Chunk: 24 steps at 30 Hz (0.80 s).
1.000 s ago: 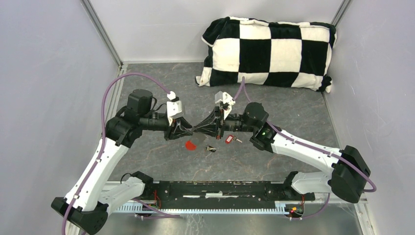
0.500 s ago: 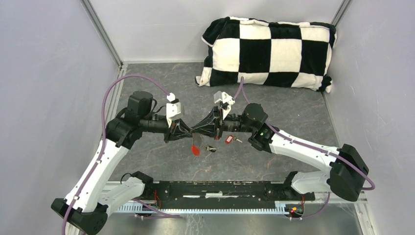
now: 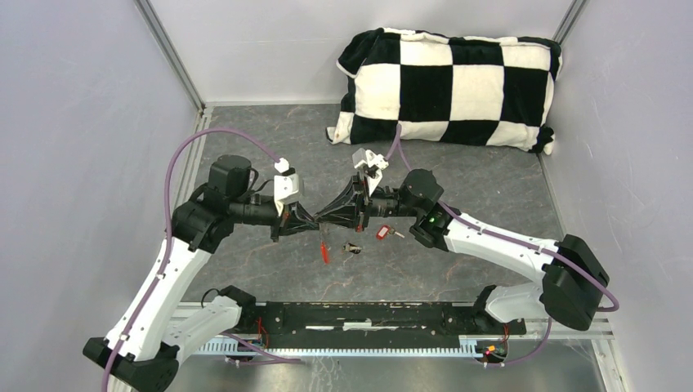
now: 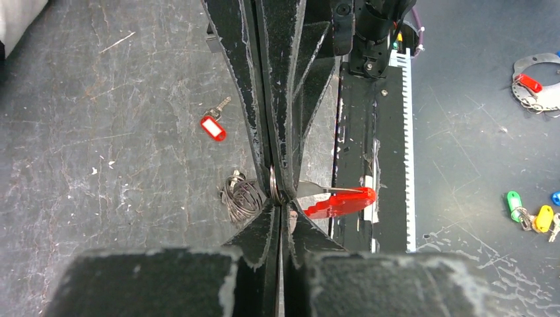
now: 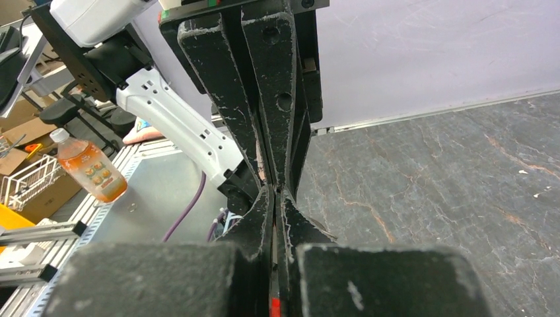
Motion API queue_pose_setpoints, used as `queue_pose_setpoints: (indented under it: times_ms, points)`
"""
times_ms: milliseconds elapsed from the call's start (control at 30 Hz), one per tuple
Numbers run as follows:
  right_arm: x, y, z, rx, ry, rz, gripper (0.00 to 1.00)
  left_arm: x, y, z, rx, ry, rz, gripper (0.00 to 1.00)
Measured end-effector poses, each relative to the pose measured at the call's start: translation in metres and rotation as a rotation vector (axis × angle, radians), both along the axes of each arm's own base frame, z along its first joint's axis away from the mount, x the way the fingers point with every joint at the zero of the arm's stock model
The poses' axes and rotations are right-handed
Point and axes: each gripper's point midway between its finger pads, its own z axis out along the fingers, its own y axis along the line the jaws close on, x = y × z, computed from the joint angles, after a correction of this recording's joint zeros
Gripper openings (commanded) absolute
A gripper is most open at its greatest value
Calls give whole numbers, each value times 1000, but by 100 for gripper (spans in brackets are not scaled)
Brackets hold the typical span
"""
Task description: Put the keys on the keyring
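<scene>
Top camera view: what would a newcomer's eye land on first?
The left end effector and right end effector meet tip to tip at the centre, both pinching the keyring, whose red fob dangles below. Behind them, a black-and-white checkered pillow lies at the far right.

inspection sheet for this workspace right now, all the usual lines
surface: dark scuffed table
job's things: keyring held off the table, fob hanging; red key and bunch of silvery wire rings lie loose on the table
clutter: checkered pillow at the far edge
grippers: left gripper and right gripper tip to tip, both shut on the keyring
cables: purple cable looped over each arm
surroundings: pale walls; bottle and coloured tags off the table
</scene>
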Motion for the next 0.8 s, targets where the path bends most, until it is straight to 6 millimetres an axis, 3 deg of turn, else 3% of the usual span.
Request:
queue_pose_setpoints:
  times_ms: [267,300,367,433,467,633,800]
  points:
    - [-3,2,2,-34,19,30,0,-1,2,2,-16,-36,19,2]
    - [-3,2,1,-37,21,31,0,-1,2,2,-17,-31,22,9]
    - [-3,2,0,-44,26,31,0,0,2,0,-17,-20,26,36]
    - [-4,2,-2,-52,33,36,0,2,1,-2,-16,-11,37,42]
    - [-5,2,-3,-55,33,42,0,3,1,-2,-15,-3,45,39]
    - [-3,2,-4,-61,37,32,0,2,0,-4,-17,34,54,6]
    - [-2,1,-5,-65,39,28,0,0,0,-5,-27,45,54,3]
